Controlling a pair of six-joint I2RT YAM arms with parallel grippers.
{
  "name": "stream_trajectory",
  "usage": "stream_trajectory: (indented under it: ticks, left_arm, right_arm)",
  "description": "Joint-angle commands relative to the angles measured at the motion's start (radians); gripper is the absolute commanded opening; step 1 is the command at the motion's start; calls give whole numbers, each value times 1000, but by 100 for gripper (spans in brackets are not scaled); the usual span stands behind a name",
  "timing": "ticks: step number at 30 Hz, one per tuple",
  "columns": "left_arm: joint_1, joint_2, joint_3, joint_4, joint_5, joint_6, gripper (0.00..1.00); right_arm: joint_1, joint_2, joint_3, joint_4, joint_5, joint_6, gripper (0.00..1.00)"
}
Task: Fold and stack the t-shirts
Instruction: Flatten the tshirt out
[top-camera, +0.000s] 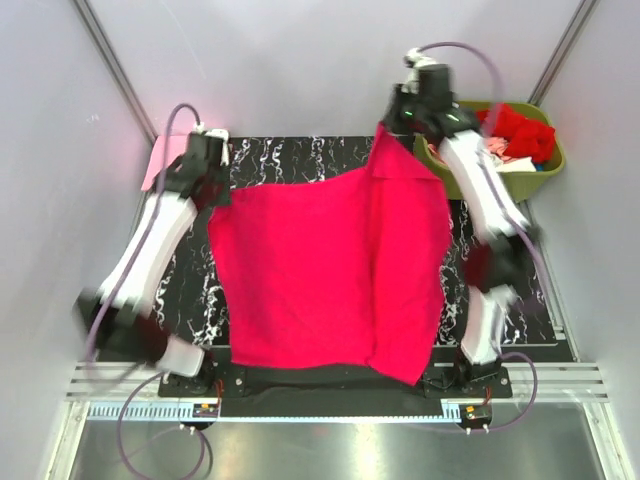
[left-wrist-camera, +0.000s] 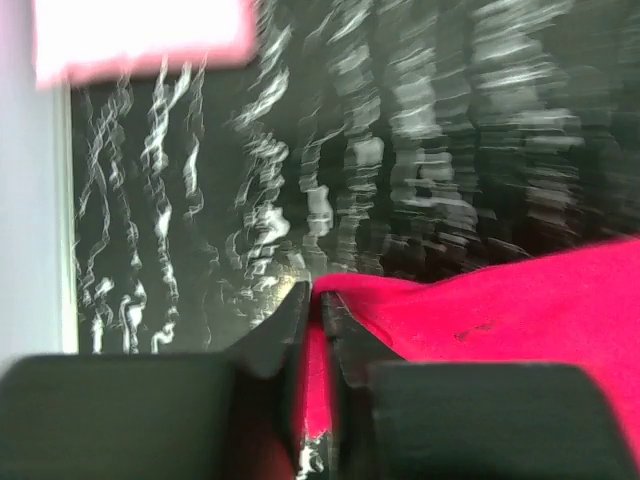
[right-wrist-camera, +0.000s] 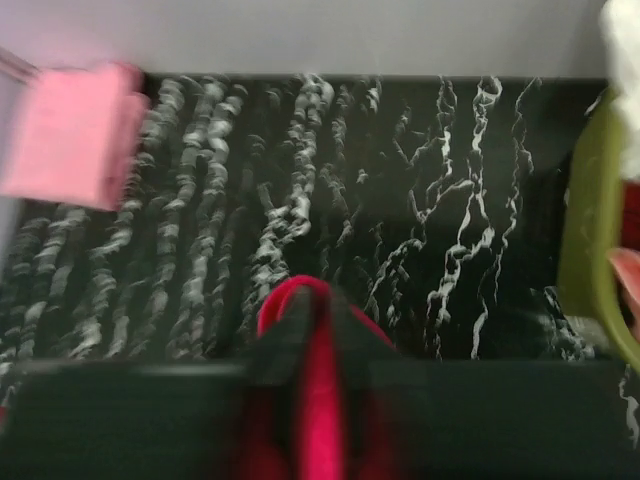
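On the desk the magenta t-shirt lies spread beside the basket, not folded yet. Inside it wait other shirts; a folded light pink t-shirt lies far from it. The left fingers and the right fingers pinch the magenta cloth.

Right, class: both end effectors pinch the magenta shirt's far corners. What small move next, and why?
Probably lower the right end effector: its corner of the magenta t-shirt looks raised and creased, while the left end effector holds its corner somewhat lower.
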Motion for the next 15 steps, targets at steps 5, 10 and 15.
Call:
stream_trajectory:
  ticks: [5,10,15]
  left_arm:
    - [159,458,230,-7,57,-89,76]
    - [155,372,188,-13,55,-98,88]
    - [134,205,3,-2,77,-155,88]
  right_arm:
    - [3,788,1006,-475,59,78,99]
    - [9,289,115,-19,35,121,100]
    - [28,192,-44,-37,15,132,100]
